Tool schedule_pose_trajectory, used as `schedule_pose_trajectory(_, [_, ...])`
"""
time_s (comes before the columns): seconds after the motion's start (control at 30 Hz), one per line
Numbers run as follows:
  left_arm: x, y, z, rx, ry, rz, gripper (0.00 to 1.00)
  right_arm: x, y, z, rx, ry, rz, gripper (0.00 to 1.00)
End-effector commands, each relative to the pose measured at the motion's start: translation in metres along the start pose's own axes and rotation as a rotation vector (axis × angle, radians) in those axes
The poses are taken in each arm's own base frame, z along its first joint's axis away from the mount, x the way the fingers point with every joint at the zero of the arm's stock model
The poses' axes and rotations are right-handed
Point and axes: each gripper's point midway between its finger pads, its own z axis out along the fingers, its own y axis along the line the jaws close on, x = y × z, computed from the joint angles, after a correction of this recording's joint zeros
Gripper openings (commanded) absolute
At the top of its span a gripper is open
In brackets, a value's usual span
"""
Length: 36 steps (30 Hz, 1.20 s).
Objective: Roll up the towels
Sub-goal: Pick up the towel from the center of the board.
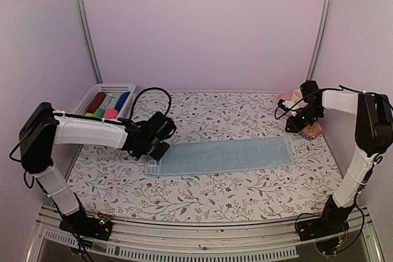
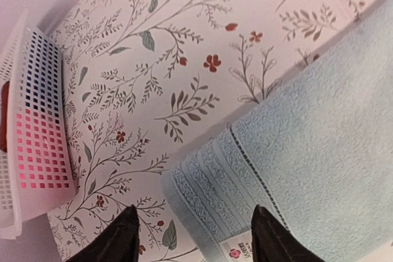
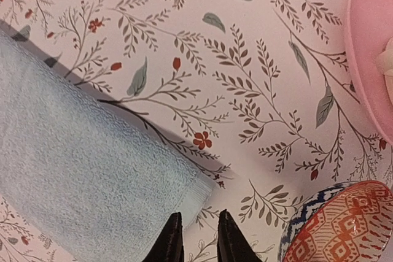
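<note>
A pale blue towel (image 1: 224, 155) lies flat and stretched out across the middle of the table. My left gripper (image 1: 158, 150) hovers over its left end. In the left wrist view that gripper (image 2: 194, 210) is open, and the towel's hemmed corner with its label (image 2: 221, 213) lies under the gap. My right gripper (image 1: 294, 127) is just past the towel's right end. In the right wrist view its jaws (image 3: 199, 214) stand a little apart with nothing between them, close to the towel's corner (image 3: 199, 191). A bright pink roll (image 1: 110, 113) sits in the basket.
A white mesh basket (image 1: 116, 88) at the back left holds several coloured rolls; its wall (image 2: 37, 90) is close to my left gripper. A pink bowl (image 3: 368, 47) and a patterned orange and blue bowl (image 3: 344, 231) stand by my right gripper at the right edge.
</note>
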Motion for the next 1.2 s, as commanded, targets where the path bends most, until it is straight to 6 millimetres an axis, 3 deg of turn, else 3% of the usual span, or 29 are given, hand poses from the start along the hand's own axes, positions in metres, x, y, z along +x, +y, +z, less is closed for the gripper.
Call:
schedule_pose_trajectory(0.0, [-0.033, 0.006, -0.013, 0.127, -0.105, -0.110, 0.54, -0.030, 0.027, -0.020, -0.107, -0.117, -0.070, 0.18])
schedule_pose_trajectory(0.13, [-0.037, 0.010, -0.003, 0.227, -0.139, -0.210, 0.11, -0.041, 0.057, -0.015, -0.233, -0.149, -0.105, 0.07])
schedule_pose_trajectory(0.17, [-0.036, 0.011, 0.001, 0.244, -0.137, -0.228, 0.02, -0.043, 0.061, -0.014, -0.258, -0.157, -0.104, 0.05])
schedule_pose_trajectory(0.2, [-0.035, 0.011, 0.005, 0.259, -0.140, -0.243, 0.00, -0.045, 0.062, -0.012, -0.272, -0.158, -0.099, 0.04])
schedule_pose_trajectory(0.4, [-0.024, 0.004, 0.032, 0.290, -0.090, -0.255, 0.00, -0.041, 0.059, 0.015, -0.299, -0.112, -0.054, 0.03])
schedule_pose_trajectory(0.63, [0.003, -0.009, 0.066, 0.275, 0.037, -0.230, 0.00, -0.014, 0.052, 0.050, -0.268, 0.008, 0.011, 0.03])
schedule_pose_trajectory(0.77, [0.014, -0.010, 0.076, 0.252, 0.088, -0.223, 0.00, -0.005, 0.046, 0.060, -0.235, 0.047, 0.028, 0.03])
schedule_pose_trajectory(0.97, [0.010, -0.004, 0.072, 0.230, 0.079, -0.235, 0.00, -0.002, 0.035, 0.060, -0.171, 0.065, 0.037, 0.08])
schedule_pose_trajectory(1.03, [0.005, -0.003, 0.068, 0.237, 0.066, -0.240, 0.09, -0.007, 0.034, 0.050, -0.162, 0.043, 0.032, 0.20])
schedule_pose_trajectory(1.1, [-0.002, 0.001, 0.063, 0.239, 0.049, -0.246, 0.28, -0.012, 0.033, 0.033, -0.155, 0.008, 0.035, 0.34])
schedule_pose_trajectory(1.17, [-0.011, 0.007, 0.054, 0.234, 0.023, -0.253, 0.41, -0.015, 0.031, 0.015, -0.150, -0.031, 0.041, 0.44])
